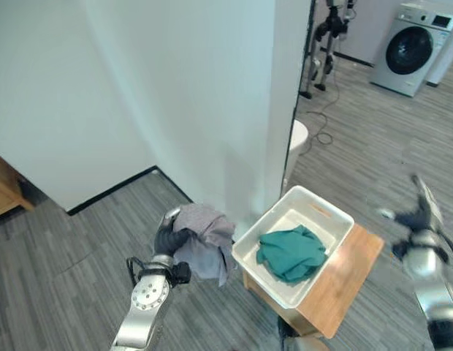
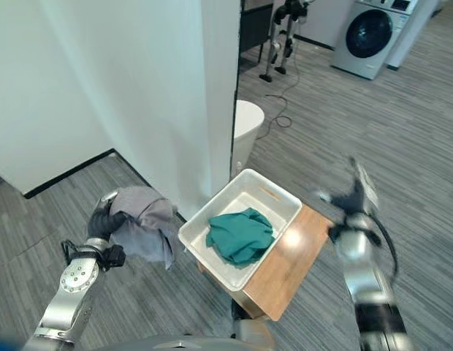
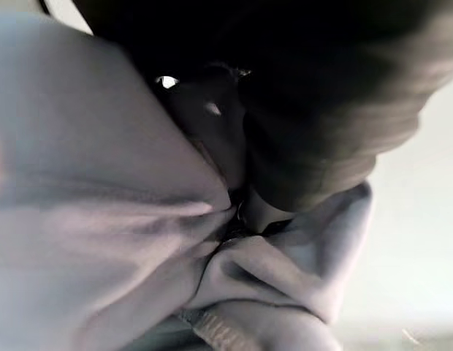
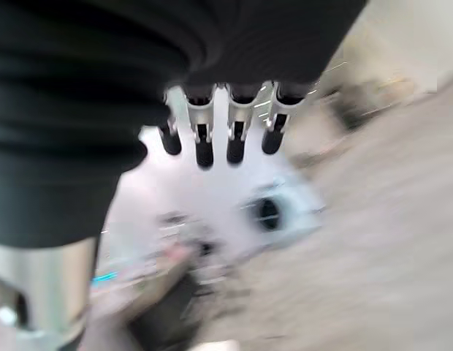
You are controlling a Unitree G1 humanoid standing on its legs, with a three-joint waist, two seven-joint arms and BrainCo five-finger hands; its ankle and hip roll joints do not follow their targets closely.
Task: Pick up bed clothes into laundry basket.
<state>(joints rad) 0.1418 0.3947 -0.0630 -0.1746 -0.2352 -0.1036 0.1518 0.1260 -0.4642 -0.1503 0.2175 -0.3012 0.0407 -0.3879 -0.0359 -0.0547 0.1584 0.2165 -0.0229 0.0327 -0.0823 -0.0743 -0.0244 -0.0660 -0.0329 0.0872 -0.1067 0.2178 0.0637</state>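
Note:
My left hand (image 1: 168,235) is raised at the lower left, shut on a bunched grey garment (image 1: 206,238) that hangs from it just left of the basket. In the left wrist view the grey garment (image 3: 102,219) wraps close round the hand's dark cover. The white laundry basket (image 1: 314,206) sits on a small wooden table (image 1: 349,272) and holds a crumpled green cloth (image 1: 291,252). My right hand (image 2: 352,199) is lifted to the right of the table, away from the basket, with fingers (image 4: 204,142) straight and nothing in them.
A white wall panel (image 1: 234,95) stands directly behind the basket. A round white stool (image 2: 248,121) sits past the wall's edge. A washing machine (image 1: 413,47) and another robot's legs (image 1: 325,44) stand at the far back on the grey plank floor.

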